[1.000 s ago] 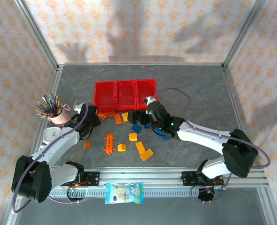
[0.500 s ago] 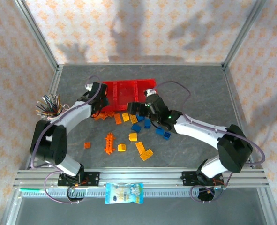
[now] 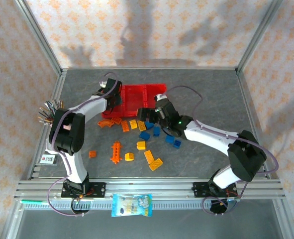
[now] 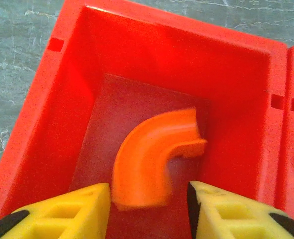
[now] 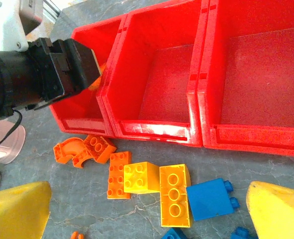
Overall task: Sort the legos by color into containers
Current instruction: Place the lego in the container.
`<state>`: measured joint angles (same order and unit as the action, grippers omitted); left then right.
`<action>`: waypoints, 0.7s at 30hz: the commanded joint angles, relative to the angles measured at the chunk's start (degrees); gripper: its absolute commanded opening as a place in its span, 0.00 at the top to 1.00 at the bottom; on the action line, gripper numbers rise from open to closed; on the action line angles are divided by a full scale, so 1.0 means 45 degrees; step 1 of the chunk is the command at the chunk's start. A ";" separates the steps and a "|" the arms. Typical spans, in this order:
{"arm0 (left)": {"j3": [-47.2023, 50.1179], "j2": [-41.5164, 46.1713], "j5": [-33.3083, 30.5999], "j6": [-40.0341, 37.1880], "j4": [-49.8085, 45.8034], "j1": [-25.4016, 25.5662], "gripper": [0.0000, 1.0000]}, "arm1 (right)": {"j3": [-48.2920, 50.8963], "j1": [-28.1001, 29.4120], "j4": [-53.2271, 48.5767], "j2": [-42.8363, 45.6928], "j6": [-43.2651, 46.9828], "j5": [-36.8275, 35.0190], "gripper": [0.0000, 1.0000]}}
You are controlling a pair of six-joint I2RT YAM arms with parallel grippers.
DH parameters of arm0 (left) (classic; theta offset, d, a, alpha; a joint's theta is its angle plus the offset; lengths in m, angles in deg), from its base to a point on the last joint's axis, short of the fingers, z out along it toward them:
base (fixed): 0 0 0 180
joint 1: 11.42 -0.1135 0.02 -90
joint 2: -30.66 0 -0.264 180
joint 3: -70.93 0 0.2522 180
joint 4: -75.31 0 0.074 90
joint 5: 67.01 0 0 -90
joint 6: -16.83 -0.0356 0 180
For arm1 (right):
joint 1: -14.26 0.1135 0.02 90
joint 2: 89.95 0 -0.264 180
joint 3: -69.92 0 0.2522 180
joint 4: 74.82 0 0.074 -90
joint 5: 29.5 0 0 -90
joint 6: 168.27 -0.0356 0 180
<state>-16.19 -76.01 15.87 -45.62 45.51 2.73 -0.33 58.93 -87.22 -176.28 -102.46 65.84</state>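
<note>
The left gripper [image 4: 147,199] is hovering over the leftmost of the containers [image 5: 201,137]. Its fingers [image 4: 72,206] are standing apart and gripping nothing. A curved orange piece [image 4: 151,159] is lying loose on that bin's floor just below them, so the drop into this bin is looking finished. The middle and right bins are showing bare floors in the right wrist view. Part of the left bin is sitting behind the left gripper there, so more may be lying unseen.

The right gripper [image 5: 149,214] is hanging above the legos [image 3: 141,145] on the tabletop [image 3: 211,89], its fingers spread wide and carrying nothing. Under it, just in front of the bins, an orange brick [image 5: 118,181], a yellow brick [image 5: 141,178] and a blue brick [image 5: 211,199] are waiting. Next, I judge, the right arm is needing to lower onto one brick, close on it, and carry a yellow or blue one to a bin not given to orange.
</note>
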 commanded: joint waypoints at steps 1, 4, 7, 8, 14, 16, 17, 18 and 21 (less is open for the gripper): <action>-0.0415 0.0050 -0.0293 -0.0277 -0.0276 -0.0079 0.51 | -0.0542 -0.0074 -0.0186 0.0003 0.0257 -0.0202 0.00; -0.0431 0.0316 -0.0094 -0.0295 -0.0493 -0.0079 0.50 | -0.0683 -0.0065 -0.0303 0.0023 0.0313 -0.0156 0.00; -0.0038 0.1026 0.0391 -0.0283 -0.0462 -0.0079 0.50 | -0.0806 -0.0077 -0.0473 0.0061 0.0359 -0.0076 0.00; 0.0210 0.1373 0.0461 -0.0283 -0.0427 -0.0079 0.50 | -0.0806 -0.0070 -0.0542 0.0077 0.0372 -0.0023 0.00; 0.1929 0.3632 0.0273 -0.0165 -0.0592 -0.0079 0.45 | -0.0488 0.0008 -0.0789 0.0198 0.0321 0.0393 0.00; 0.2660 0.4403 0.0094 -0.0005 -0.0655 -0.0079 0.43 | -0.0331 0.0125 -0.0806 0.0272 0.0261 0.0377 0.00; 0.3107 0.4814 0.0032 0.0109 -0.0675 -0.0079 0.42 | -0.0266 0.0198 -0.0811 0.0267 0.0206 0.0369 0.00; 0.3547 0.5208 -0.0008 0.0239 -0.0694 -0.0077 0.41 | -0.0188 0.0300 -0.0797 0.0272 0.0134 0.0322 0.01; 0.4709 0.6218 -0.0181 0.0606 -0.0771 -0.0079 0.38 | -0.0027 0.0637 -0.0738 0.0257 -0.0076 0.0215 0.00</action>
<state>0.68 -50.83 16.64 -45.14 44.42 2.73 -1.67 60.35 -89.71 -176.26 -101.82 67.35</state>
